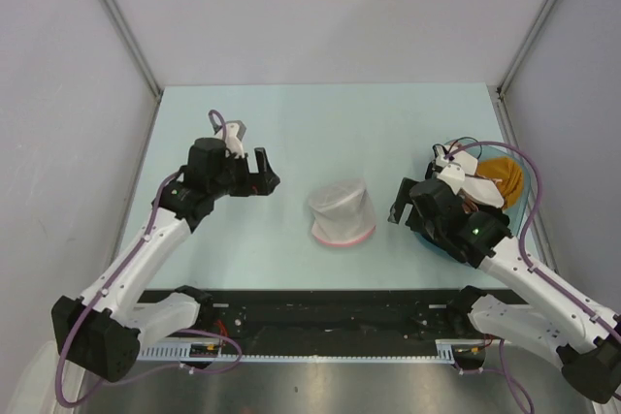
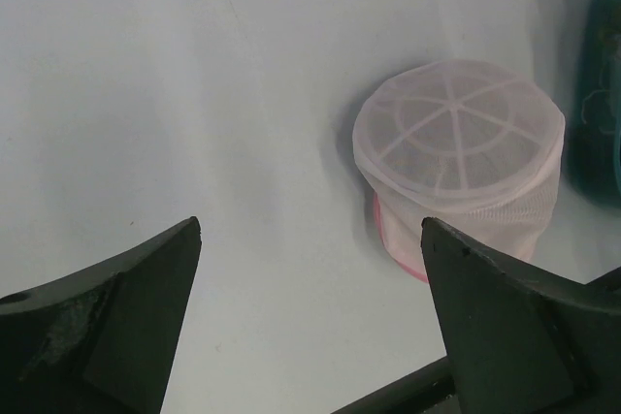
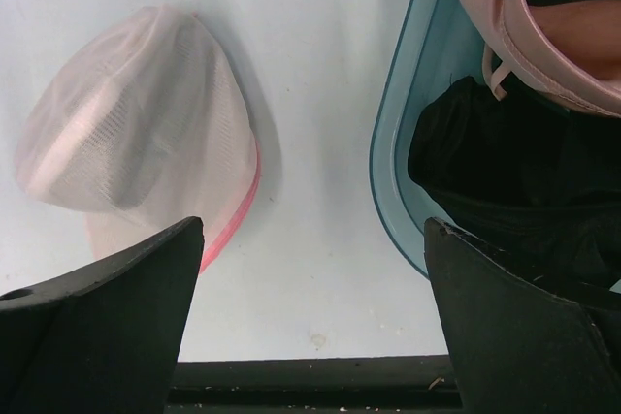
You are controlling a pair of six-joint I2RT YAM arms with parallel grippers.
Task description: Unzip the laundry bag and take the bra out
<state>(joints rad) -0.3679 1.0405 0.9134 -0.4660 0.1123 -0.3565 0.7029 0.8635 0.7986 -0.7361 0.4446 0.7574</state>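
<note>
The laundry bag (image 1: 341,211) is a small white mesh pouch with a pink-trimmed rim, lying on the table's middle. It looks closed; its contents are hidden. It shows in the left wrist view (image 2: 466,157) and in the right wrist view (image 3: 136,133). My left gripper (image 1: 267,179) is open and empty, left of the bag and apart from it. My right gripper (image 1: 398,203) is open and empty, right of the bag, between it and the basin. The bra is not identifiable inside the bag.
A teal basin (image 3: 393,157) stands at the right, partly under my right arm, holding orange cloth (image 1: 505,176), a pink garment (image 3: 543,26) and dark cloth (image 3: 514,172). White walls close in the table on three sides. A black rail runs along the near edge.
</note>
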